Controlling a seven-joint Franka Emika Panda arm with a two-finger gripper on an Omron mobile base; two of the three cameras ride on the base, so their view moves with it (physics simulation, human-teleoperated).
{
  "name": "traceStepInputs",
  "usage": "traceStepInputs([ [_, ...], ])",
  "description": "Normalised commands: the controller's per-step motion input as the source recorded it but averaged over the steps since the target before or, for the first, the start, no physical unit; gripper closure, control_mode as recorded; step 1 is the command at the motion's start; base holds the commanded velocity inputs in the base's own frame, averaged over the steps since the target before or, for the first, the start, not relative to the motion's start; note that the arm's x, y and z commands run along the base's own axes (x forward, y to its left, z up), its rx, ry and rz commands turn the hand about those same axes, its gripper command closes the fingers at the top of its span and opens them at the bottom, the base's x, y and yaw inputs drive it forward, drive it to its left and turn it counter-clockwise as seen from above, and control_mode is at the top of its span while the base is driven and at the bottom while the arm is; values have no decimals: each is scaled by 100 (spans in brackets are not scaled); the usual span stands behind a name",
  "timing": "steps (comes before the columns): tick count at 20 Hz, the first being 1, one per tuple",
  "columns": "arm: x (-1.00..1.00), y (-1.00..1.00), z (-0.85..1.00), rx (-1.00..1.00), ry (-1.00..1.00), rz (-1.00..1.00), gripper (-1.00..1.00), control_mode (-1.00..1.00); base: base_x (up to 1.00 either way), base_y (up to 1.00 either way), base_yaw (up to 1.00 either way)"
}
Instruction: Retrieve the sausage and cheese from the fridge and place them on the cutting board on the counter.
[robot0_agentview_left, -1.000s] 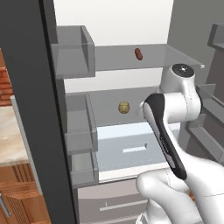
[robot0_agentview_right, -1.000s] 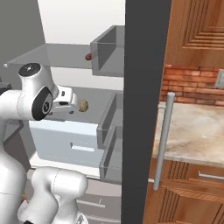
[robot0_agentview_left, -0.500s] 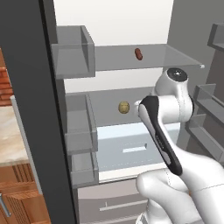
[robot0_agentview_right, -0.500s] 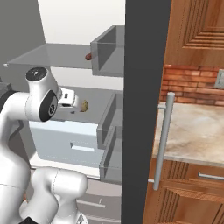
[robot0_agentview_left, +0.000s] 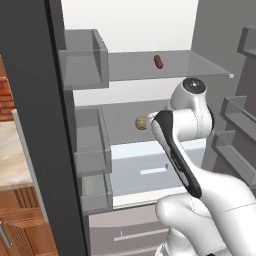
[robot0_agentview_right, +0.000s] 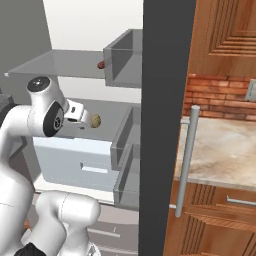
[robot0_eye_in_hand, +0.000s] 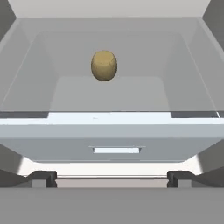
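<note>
The gripper (robot0_eye_in_hand: 111, 177) was held wide open and empty inside the fridge (robot0_agentview_left: 150, 30), facing the cheese (robot0_eye_in_hand: 104, 65) on the middle shelf; the sausage (robot0_agentview_left: 158, 61) was seen above.

I see a small tan, rounded, cork-like lump (robot0_eye_in_hand: 104, 65) lying alone on a grey shelf above a pale drawer (robot0_eye_in_hand: 113, 131) with a slot handle, and off to one side, wooden cabinet fronts (robot0_agentview_right: 220, 220).
</note>
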Motion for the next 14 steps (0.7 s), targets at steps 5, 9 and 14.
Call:
traceStepInputs([
  [5,29,0,-20,0,0,-1,-100,-100,0,0,0],
  [9,35,0,-27,0,0,0,-100,-100,0,0,0],
  [14,33,0,-13,0,0,0,-100,-100,0,0,0],
])
